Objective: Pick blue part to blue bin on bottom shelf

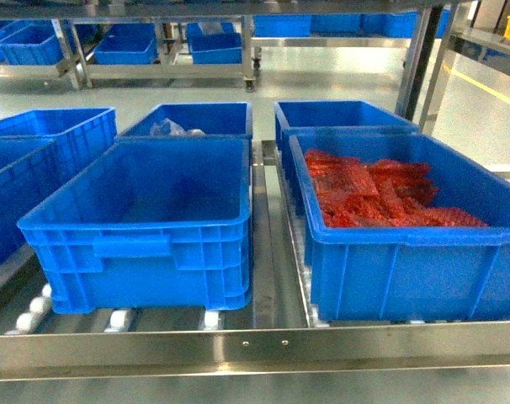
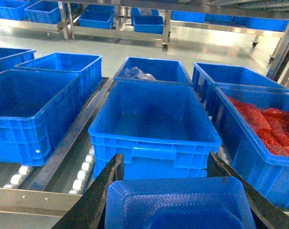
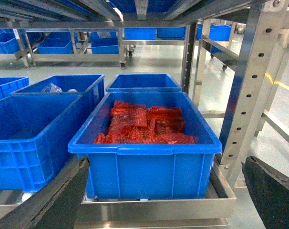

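Left claw (image 2: 180,191) clamped on blue part (image 2: 180,205), blue bin (image 2: 154,138) just ahead (bottom shelf (image 1: 255,341)), right claw (image 3: 159,191) spread wide

blue part (image 2: 180,205) cut by btm edge | clear bag (image 1: 167,129) contents unclear | left hand (image 2: 166,191) tips hidden

I stand in a factory or warehouse parts store: steel flow racks with white rollers (image 1: 120,319) and a riveted front rail (image 1: 255,343), rows of blue crates (image 1: 146,223), one heaped with red parts (image 1: 377,195), perforated steel uprights (image 3: 254,81), glossy grey floor (image 1: 339,80).
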